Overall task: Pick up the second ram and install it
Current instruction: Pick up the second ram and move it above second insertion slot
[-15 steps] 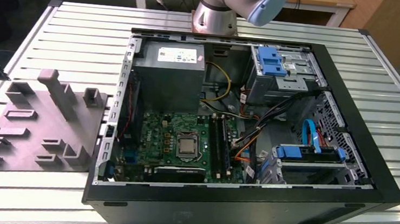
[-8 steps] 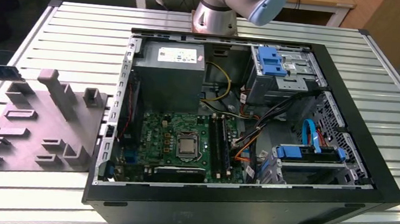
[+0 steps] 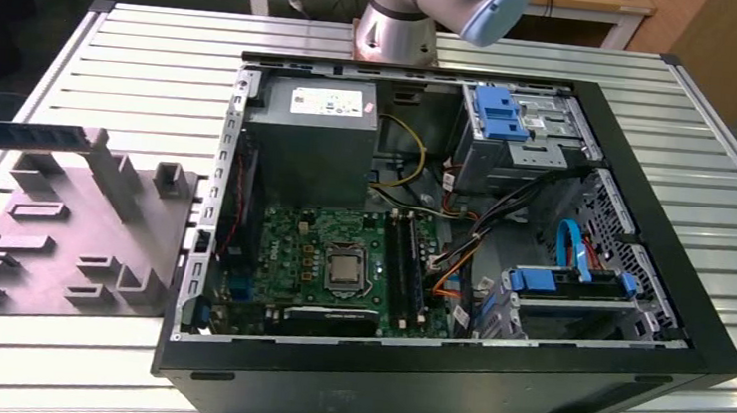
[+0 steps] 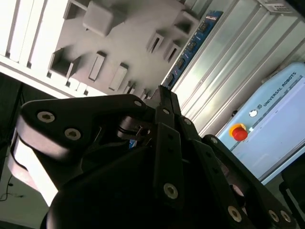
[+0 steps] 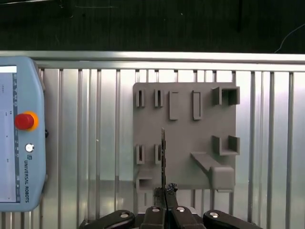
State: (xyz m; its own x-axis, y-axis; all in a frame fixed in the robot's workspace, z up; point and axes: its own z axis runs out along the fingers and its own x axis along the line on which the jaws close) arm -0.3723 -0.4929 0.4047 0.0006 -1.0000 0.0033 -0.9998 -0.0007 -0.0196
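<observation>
Status: the second ram [image 3: 38, 134] is clamped edge-on in the gripper [image 5: 164, 190], held over the grey tray [image 3: 56, 259], well apart from the computer case [image 3: 461, 375]. Pick-up looks complete; installing would demand square alignment with a slot rail [image 3: 404, 255]. Count: one held ram, one tray, one case.

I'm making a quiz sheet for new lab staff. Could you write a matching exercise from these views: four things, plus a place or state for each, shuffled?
Things:
1. second ram
2. grey tray
3. computer case
4. teach pendant

Places or states:
A. bears a red button
B. open, motherboard showing
C. clamped in the gripper, at the tray
D. lies on the slatted table, beside the case on the exterior view's left

Pairs: 1-C, 2-D, 3-B, 4-A
</observation>
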